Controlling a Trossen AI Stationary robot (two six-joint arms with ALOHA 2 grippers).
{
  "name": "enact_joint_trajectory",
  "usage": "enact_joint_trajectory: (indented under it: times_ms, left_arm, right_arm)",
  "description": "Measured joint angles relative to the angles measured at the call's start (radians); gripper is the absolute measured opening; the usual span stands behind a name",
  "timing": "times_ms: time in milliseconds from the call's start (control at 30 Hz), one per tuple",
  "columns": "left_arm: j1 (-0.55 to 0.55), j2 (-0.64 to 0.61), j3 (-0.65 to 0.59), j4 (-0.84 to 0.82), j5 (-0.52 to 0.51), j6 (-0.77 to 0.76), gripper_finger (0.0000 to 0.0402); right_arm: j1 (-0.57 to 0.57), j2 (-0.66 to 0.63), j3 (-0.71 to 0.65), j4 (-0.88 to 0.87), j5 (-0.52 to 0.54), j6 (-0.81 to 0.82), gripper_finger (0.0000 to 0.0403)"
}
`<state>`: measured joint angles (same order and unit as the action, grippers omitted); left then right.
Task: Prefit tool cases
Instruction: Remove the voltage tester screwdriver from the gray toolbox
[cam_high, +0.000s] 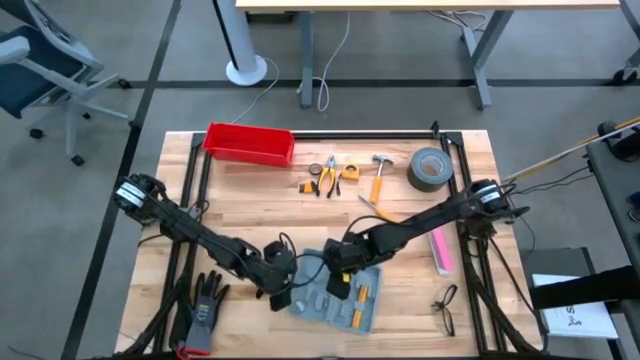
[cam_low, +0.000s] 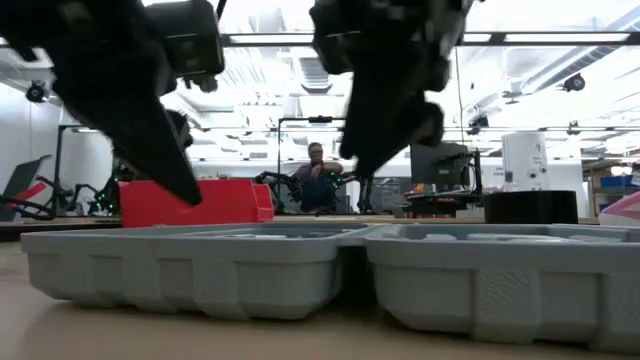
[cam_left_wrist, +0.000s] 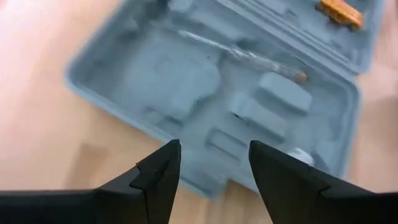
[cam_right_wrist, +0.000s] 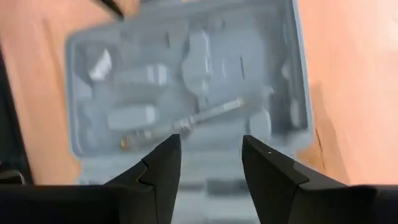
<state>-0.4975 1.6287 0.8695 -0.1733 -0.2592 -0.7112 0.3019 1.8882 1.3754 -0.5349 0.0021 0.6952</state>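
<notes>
The grey-blue tool case (cam_high: 320, 302) lies open and flat on the wooden table near its front edge, both halves (cam_low: 200, 268) resting on their outer shells. Its moulded slots hold a slim screwdriver (cam_left_wrist: 249, 56) and yellow pieces (cam_high: 358, 292). My left gripper (cam_high: 283, 293) hovers open over the case's left half (cam_left_wrist: 186, 81), its fingers (cam_left_wrist: 158, 177) with nothing between them. My right gripper (cam_high: 338, 283) hovers open over the case's middle (cam_right_wrist: 186, 81), fingers (cam_right_wrist: 161, 165) pointing down and also apart. In the low view both grippers (cam_low: 185, 190) (cam_low: 360, 165) hang clear above the case.
A red bin (cam_high: 248, 143) stands at the far left. Pliers, a tape measure, a hammer (cam_high: 378, 175) and a roll of grey tape (cam_high: 428, 168) lie along the far side. A pink item (cam_high: 440, 250), glasses (cam_high: 446, 305) and a grey glove (cam_high: 205, 305) lie nearer. A person (cam_low: 318, 180) sits beyond the table.
</notes>
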Motion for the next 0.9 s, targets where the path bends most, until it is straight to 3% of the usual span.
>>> enact_joint_trajectory:
  times_ms: [333, 600, 900]
  left_arm:
    - [0.023, 0.003, 0.090, -0.021, -0.029, 0.175, 0.0198]
    - [0.065, 0.003, 0.094, -0.022, -0.007, 0.195, 0.0198]
    - [0.077, 0.004, 0.093, -0.012, -0.001, 0.206, 0.0198]
  right_arm:
    - [0.117, -0.024, 0.000, -0.132, 0.009, 0.057, 0.0146]
    - [0.185, -0.024, -0.002, -0.282, 0.071, 0.189, 0.0153]
    - [0.179, -0.023, -0.064, -0.287, 0.080, 0.196, 0.0141]
